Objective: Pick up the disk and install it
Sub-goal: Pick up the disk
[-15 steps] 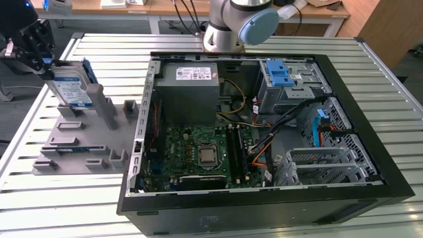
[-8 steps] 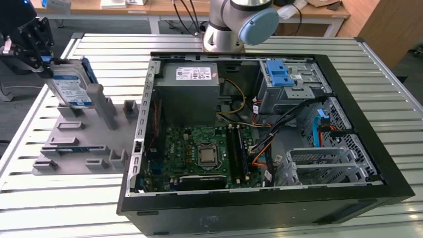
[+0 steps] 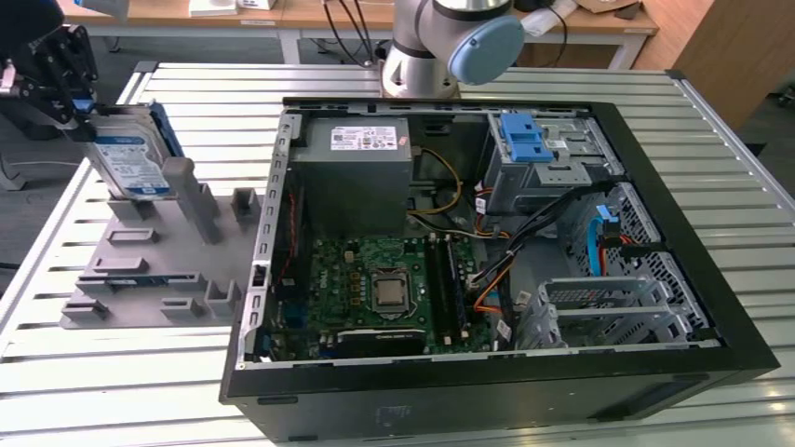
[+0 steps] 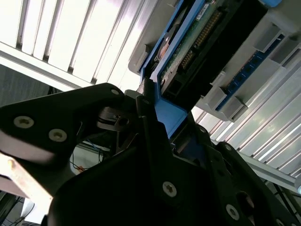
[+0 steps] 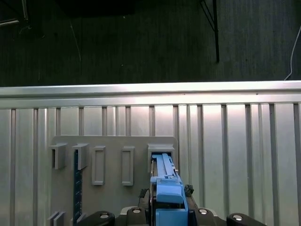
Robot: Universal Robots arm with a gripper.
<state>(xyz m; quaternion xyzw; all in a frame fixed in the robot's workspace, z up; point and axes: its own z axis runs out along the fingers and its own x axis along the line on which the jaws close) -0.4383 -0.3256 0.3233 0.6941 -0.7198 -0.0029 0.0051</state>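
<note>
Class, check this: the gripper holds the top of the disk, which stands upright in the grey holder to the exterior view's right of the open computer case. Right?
Only the side is wrong. In the exterior view the grey holder sits to the left of the open computer case, not the right. The gripper does hold the top of the upright disk there.

The disk (image 3: 129, 160) is a flat silver drive with a white-and-blue label on its broad face and a blue plastic carrier frame (image 3: 169, 130) along its edges. It stands on edge, slightly tilted, at about ten o'clock from the open computer case (image 3: 472, 391), with its lower edge at the posts of a grey rack (image 3: 149, 270). The tool (image 3: 89, 119) clamps its upper end. The second wrist view shows its green circuit board (image 4: 188, 47).
</note>
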